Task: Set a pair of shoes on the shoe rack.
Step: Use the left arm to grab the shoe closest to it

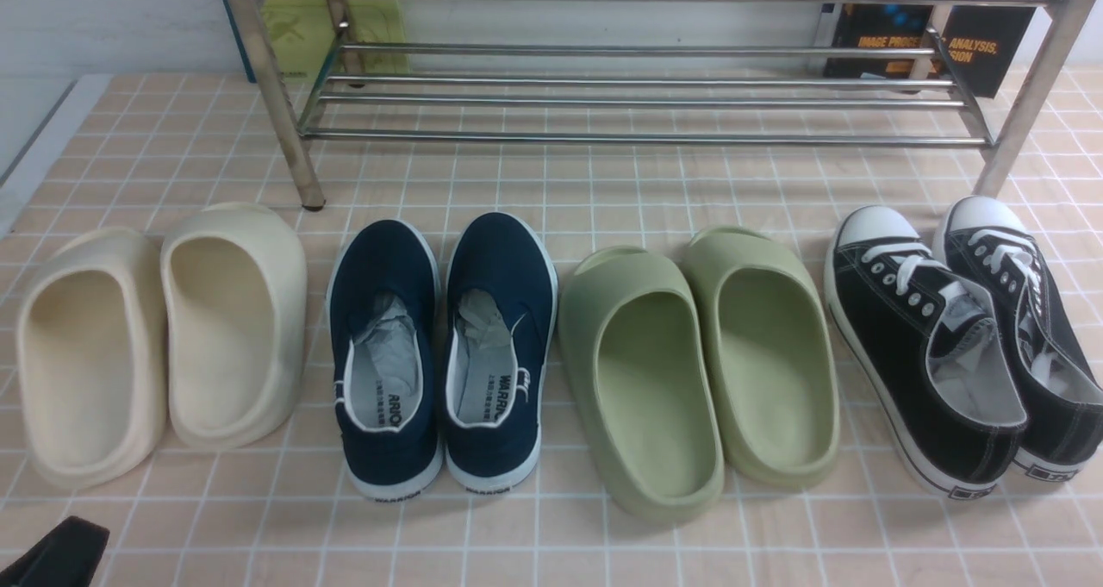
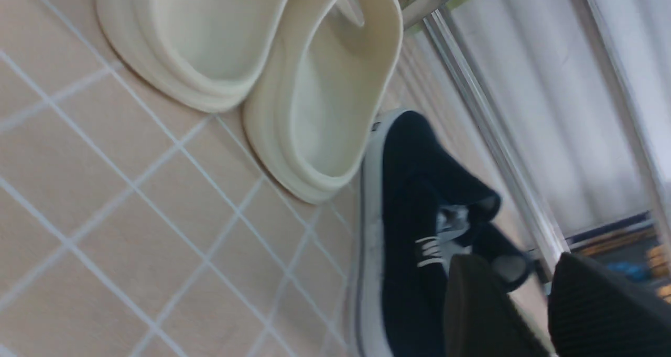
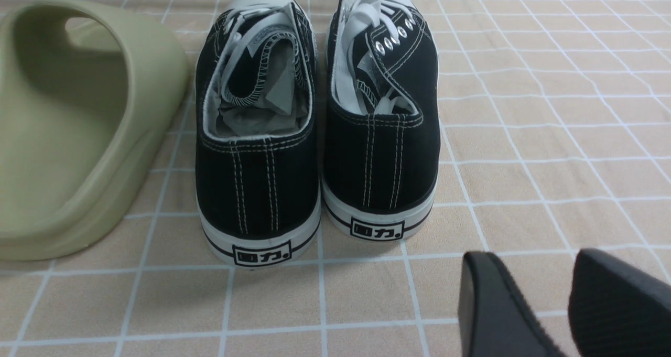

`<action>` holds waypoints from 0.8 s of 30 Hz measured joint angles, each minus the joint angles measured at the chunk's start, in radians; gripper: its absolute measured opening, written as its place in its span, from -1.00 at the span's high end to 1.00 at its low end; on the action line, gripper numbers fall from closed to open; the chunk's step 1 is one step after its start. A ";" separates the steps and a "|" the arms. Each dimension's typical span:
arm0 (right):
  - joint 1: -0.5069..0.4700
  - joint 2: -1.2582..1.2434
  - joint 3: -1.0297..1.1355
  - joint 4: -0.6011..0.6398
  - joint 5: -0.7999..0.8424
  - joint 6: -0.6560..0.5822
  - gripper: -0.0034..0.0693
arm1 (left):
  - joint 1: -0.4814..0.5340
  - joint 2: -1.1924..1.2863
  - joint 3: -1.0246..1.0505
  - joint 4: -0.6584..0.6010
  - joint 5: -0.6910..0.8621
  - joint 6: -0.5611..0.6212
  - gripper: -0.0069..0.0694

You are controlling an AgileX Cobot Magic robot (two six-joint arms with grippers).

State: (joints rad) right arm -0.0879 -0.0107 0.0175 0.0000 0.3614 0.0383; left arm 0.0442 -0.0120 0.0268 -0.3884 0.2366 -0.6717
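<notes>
Front view: navy slip-on sneakers (image 1: 500, 277) sit forward-right of left hand (image 2: 516, 294), heels nearest. Left hand, right hand (image 3: 529, 273): apparently open, empty.

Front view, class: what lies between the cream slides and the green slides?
The navy shoes, side by side, toes toward the rack. The front view shows them with the cream slides on their left and the green slides on their right.

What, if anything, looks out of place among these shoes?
Only the black lace-up sneakers at the right end: they sit slanted, toes turned leftward, while the navy pair, cream slides and green slides point roughly straight at the shoe rack. Nothing looks spilled or damaged.
</notes>
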 joint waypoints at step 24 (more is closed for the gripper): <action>0.000 0.000 0.000 -0.006 0.000 0.000 0.25 | 0.000 0.351 -0.678 0.388 0.635 0.412 0.77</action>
State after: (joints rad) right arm -0.0879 -0.0107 0.0175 -0.0060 0.3614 0.0383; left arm 0.0442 0.3388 -0.6512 0.0000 0.8713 -0.2599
